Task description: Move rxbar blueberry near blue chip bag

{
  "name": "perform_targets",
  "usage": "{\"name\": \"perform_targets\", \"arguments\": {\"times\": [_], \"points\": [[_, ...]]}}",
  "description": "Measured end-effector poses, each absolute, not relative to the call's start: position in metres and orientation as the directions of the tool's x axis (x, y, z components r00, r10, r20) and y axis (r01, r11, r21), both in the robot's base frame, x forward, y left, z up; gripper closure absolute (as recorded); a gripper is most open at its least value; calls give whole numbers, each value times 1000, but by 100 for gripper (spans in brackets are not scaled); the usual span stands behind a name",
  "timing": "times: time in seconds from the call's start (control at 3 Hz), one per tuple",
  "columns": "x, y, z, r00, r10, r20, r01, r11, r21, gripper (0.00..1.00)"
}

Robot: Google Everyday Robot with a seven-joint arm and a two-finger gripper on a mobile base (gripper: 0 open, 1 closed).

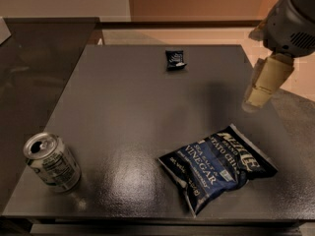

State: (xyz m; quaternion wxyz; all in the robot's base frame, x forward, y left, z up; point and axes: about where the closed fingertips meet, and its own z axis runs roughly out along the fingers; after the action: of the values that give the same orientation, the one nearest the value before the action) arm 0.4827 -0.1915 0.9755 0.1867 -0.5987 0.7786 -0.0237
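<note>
Our gripper [256,96] hangs at the right edge of the view, over the right side of the dark table [123,107]; it is open. Going from the left, we see a silver soda can [51,161] standing near the front left corner. The rxbar blueberry [175,60] lies flat near the far edge, about mid-width, well apart from the gripper. The blue chip bag [216,168] lies at the front right, well apart from the bar.

Likely an office lounge: dark table [138,97], tan floor [197,33]; jaws hang upper right.
</note>
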Motion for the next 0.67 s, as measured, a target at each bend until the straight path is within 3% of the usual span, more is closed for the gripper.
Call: {"name": "perform_targets", "arguments": {"times": [0.67], "points": [[572, -128, 950, -256, -886, -385, -901, 364, -238, 0]]}}
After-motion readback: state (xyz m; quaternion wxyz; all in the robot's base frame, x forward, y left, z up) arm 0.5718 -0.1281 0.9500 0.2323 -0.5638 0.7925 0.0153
